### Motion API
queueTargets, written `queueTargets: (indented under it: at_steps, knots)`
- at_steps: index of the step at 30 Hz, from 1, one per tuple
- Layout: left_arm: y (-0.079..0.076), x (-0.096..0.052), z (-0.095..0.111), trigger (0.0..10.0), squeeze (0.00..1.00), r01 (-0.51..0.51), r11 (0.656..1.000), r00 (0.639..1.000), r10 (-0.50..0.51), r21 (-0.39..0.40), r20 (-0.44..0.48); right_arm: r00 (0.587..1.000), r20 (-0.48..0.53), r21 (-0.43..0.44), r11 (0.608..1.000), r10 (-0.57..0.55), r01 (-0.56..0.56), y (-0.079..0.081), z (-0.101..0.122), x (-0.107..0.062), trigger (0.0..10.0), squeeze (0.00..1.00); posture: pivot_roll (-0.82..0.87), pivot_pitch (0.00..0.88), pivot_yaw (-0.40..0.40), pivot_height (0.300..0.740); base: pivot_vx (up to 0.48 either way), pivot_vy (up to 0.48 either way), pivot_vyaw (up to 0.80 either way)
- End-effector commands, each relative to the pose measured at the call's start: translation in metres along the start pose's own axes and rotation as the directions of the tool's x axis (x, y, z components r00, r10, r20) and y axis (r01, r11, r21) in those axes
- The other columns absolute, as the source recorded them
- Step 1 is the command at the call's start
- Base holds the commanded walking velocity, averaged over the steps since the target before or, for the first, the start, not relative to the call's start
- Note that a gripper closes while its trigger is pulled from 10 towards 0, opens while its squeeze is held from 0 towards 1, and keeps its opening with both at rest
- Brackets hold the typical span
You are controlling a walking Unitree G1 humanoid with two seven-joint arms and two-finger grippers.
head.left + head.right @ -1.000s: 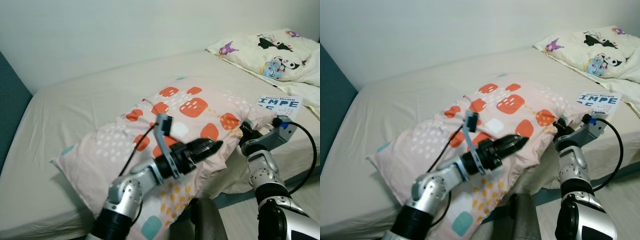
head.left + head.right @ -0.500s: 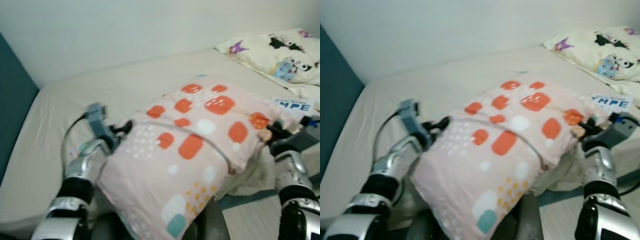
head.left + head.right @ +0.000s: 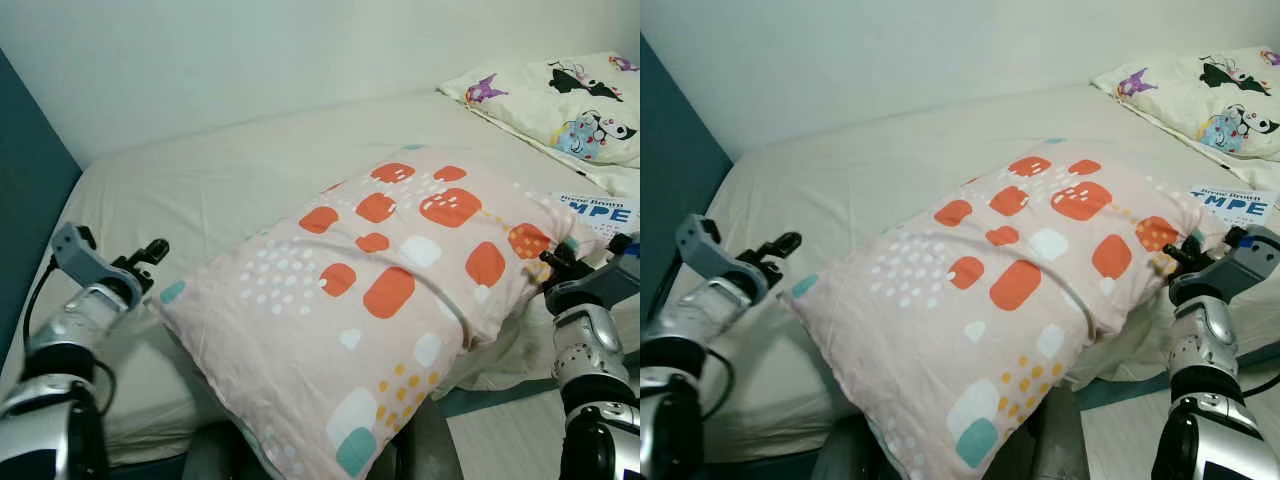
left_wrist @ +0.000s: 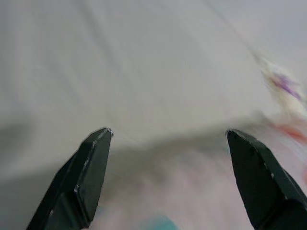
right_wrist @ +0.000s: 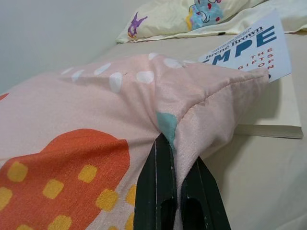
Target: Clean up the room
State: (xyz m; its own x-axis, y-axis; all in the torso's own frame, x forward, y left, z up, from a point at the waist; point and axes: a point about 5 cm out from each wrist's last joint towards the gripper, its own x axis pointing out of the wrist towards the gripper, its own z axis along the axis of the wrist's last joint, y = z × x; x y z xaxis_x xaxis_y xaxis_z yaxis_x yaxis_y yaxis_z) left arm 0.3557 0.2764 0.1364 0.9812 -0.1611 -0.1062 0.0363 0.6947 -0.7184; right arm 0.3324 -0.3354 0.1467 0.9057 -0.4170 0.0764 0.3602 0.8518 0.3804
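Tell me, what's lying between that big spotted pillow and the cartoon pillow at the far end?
A white book with blue lettering lies on the sheet between the spotted pillow and the cartoon pillow, seen in the eye views.

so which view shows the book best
The right wrist view: the book sits close behind the pink pillow corner pinched by the right pincer, its cover lettering and page edge clear. Both eye views show just a slice of its white cover at the bed's right edge. The left wrist view, blurred, faces sheet and pillow.
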Motion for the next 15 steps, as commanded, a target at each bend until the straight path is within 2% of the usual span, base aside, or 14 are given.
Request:
queueTargets:
  at_steps: [1, 3, 4, 5, 6, 7, 9, 11, 15]
  knots:
    - [0.009, -0.008, -0.004, 10.0, 0.0, 0.021, 1.0, 0.999, -0.022, -0.016, -0.044, 0.998, 0.059, -0.002, 0.999, -0.039, 0.039, -0.008, 0.01, 0.0, 0.0, 0.0, -0.13, 0.161, 0.059, 0.55, 0.0, 0.0, 0.0]
    - [0.014, -0.013, -0.006, 10.0, 0.0, 0.047, 0.999, 0.997, -0.048, -0.017, -0.065, 0.998, 0.058, -0.003, 0.999, -0.038, 0.038, -0.008, 0.01, 0.0, 0.0, 0.0, -0.13, 0.161, 0.059, 0.55, 0.0, 0.0, 0.0]
    - [0.02, -0.022, -0.01, 10.0, 0.0, 0.123, 0.992, 0.989, -0.123, -0.003, -0.081, 0.998, 0.059, -0.002, 0.999, -0.037, 0.037, -0.007, 0.011, 0.0, 0.0, 0.0, -0.13, 0.16, 0.06, 0.55, 0.0, 0.0, 0.0]
    - [0.028, -0.039, -0.018, 10.0, 0.0, 0.236, 0.972, 0.964, -0.235, -0.008, -0.125, 0.998, 0.06, -0.002, 0.999, -0.036, 0.036, -0.007, 0.011, 0.0, 0.0, 0.0, -0.14, 0.16, 0.061, 0.55, 0.0, 0.0, 0.0]
    - [0.031, -0.044, -0.02, 10.0, 0.0, 0.262, 0.965, 0.955, -0.262, -0.019, -0.14, 0.998, 0.061, -0.002, 0.999, -0.035, 0.035, -0.007, 0.011, 0.0, 0.0, 0.0, -0.14, 0.16, 0.061, 0.55, 0.0, 0.0, 0.0]
    - [0.031, -0.044, -0.02, 10.0, 0.0, 0.262, 0.965, 0.955, -0.262, -0.019, -0.14, 0.998, 0.061, -0.002, 0.999, -0.035, 0.035, -0.007, 0.011, 0.0, 0.0, 0.0, -0.14, 0.16, 0.061, 0.55, 0.0, 0.0, 0.0]
    - [0.046, -0.055, -0.033, 10.0, 0.0, 0.208, 0.976, 0.957, -0.215, -0.058, -0.197, 0.997, 0.064, -0.002, 0.999, -0.035, 0.035, -0.008, 0.012, 0.0, 0.0, 0.0, -0.13, 0.159, 0.061, 0.55, 0.0, 0.0, 0.0]
    - [0.052, -0.06, -0.039, 10.0, 0.0, 0.183, 0.98, 0.956, -0.195, -0.073, -0.22, 0.997, 0.065, -0.002, 0.999, -0.035, 0.035, -0.008, 0.012, 0.0, 0.0, 0.0, -0.13, 0.159, 0.061, 0.55, 0.0, 0.0, 0.0]
    - [0.06, -0.067, -0.041, 10.0, 0.0, 0.155, 0.982, 0.964, -0.175, -0.11, -0.202, 0.997, 0.066, 0.0, 0.999, -0.036, 0.036, -0.008, 0.012, 0.0, 0.0, 0.0, -0.13, 0.158, 0.058, 0.55, 0.0, 0.0, 0.0]
